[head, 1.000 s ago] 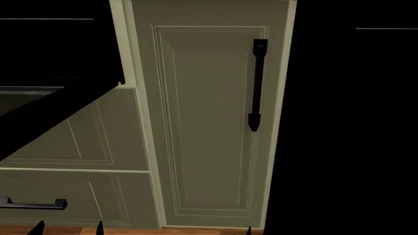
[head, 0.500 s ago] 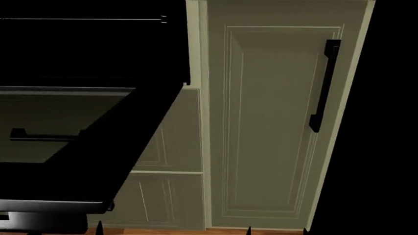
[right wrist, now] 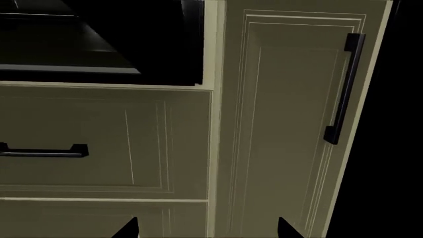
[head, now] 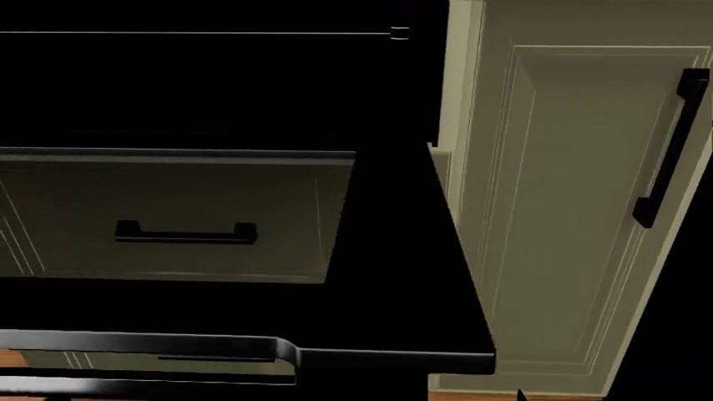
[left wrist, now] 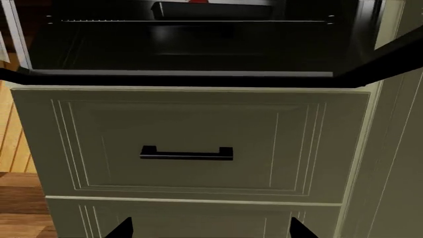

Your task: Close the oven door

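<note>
The oven door [head: 390, 276] hangs open, let down flat so its glossy black frame fills the lower middle of the head view, with the cream drawer front [head: 179, 217] showing through its dark glass pane. Its slim bar handle [head: 145, 342] runs along the near edge, closest to the robot. Behind it the oven cavity [left wrist: 191, 44] stands open, a wire rack [left wrist: 191, 21] across it and a dark tray [left wrist: 211, 9] above.

To the right stands a tall cream cabinet door [head: 568, 209] with a vertical black handle [head: 665, 150]. Below the oven, the drawer carries a short black pull [left wrist: 186, 152], and a strip of wooden floor [left wrist: 20, 198] shows beside the cabinets.

The left gripper [left wrist: 210, 229] and the right gripper [right wrist: 208, 228] show only as dark fingertip points at the wrist views' edges. On each, the jaws stand spread wide apart, holding nothing and touching nothing, both well short of the door.
</note>
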Robot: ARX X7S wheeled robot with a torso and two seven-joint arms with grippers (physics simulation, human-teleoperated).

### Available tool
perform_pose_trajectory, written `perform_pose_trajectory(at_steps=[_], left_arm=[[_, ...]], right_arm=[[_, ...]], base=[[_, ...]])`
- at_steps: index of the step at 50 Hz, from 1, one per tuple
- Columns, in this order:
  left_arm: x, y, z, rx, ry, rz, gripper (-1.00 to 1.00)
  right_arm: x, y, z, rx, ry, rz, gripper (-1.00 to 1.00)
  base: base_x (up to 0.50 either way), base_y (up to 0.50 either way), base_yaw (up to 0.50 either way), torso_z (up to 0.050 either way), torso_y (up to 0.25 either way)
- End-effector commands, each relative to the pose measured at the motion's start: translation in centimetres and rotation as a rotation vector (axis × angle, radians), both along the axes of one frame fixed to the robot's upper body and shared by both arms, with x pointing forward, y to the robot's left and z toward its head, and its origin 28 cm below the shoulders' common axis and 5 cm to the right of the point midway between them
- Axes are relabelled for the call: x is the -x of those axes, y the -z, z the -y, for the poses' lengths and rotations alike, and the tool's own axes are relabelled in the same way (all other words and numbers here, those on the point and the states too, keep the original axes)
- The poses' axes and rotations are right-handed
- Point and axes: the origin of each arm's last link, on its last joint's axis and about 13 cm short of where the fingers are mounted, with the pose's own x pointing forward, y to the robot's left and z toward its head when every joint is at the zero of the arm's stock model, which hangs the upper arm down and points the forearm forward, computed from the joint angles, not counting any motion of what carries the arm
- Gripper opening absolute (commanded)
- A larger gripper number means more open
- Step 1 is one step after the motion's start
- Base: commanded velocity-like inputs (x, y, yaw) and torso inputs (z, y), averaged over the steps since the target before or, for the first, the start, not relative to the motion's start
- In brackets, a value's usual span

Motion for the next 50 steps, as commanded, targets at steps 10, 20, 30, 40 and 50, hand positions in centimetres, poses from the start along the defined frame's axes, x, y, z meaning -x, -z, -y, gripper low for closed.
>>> perform_pose_trajectory(at_steps=[10, 20, 30, 40, 50], left_arm=[[-0.09, -0.01, -0.02, 0.001, -0.002, -0.001, 1.00], [-0.04, 0.10, 0.01, 0.000, 0.001, -0.006, 1.00], [-0.11, 0.18, 0.06, -0.010, 0.004, -0.014, 1.00], [-0.13, 0.21, 0.06, -0.012, 0.004, -0.013, 1.00], [-0.05, 0.16, 0.09, -0.012, 0.002, -0.012, 1.00]], right_arm=[[-0.07, -0.04, 0.02, -0.003, 0.001, -0.002, 1.00], [-0.01, 0.05, 0.05, -0.006, 0.004, -0.005, 1.00], [-0.05, 0.09, 0.05, -0.005, 0.003, -0.003, 1.00], [-0.12, 0.04, 0.08, -0.015, 0.017, -0.013, 1.00], [-0.03, -0.01, 0.18, -0.025, 0.024, -0.009, 1.00]], base=[[0.00, 0.47, 0.00, 0.000, 0.000], [0.00, 0.47, 0.00, 0.000, 0.000], [0.00, 0.47, 0.00, 0.000, 0.000], [0.00, 0.19, 0.00, 0.000, 0.000], [0.13, 0.00, 0.00, 0.000, 0.000]])
